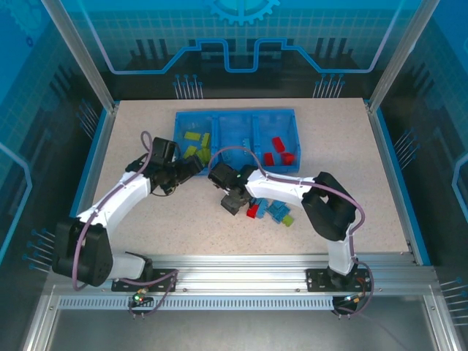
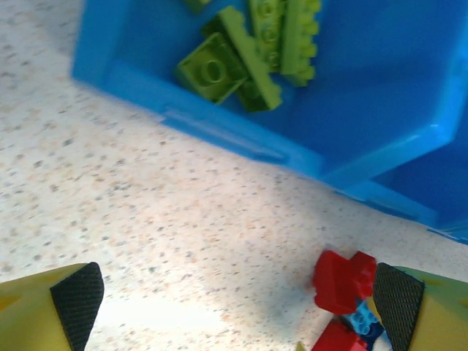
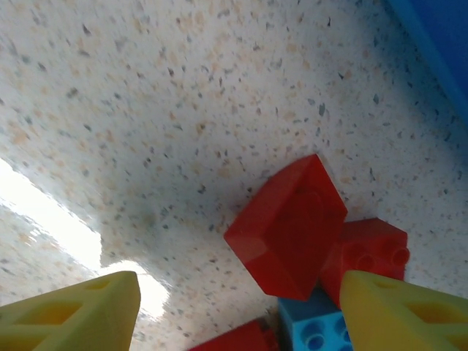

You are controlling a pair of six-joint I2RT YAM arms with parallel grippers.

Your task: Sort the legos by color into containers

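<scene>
Since the loose bricks (image 1: 270,210) heaped near the middle of the table (image 1: 351,146) are small blocks of hard, glossy plastic, I judge them light, stiff and a little slick, not fragile. Each is best pinched across two flat opposite side walls, not over the studs. Red, light blue and one yellow-green piece lie jumbled and touching, so a careless pinch may drag a neighbour along.

At the left edge of that heap hangs the right pincer (image 3: 238,314), its yellow fingers spread wide and holding nothing. Just beyond them a red brick (image 3: 287,227) lies tilted, smooth face up, leaning on a studded red one (image 3: 369,256), with a blue one (image 3: 314,329) beside them.

Further left, the left pincer (image 2: 238,307) is also wide and empty, its black ribbed pads (image 2: 77,296) over bare speckled, matte table just short of the tray (image 1: 235,135).

That shallow blue tray has thin, smooth walls. Yellow-green bricks (image 1: 196,142) lie in its left compartment and red ones (image 1: 280,150) in its right. Whether the middle one holds blue pieces I cannot tell.
</scene>
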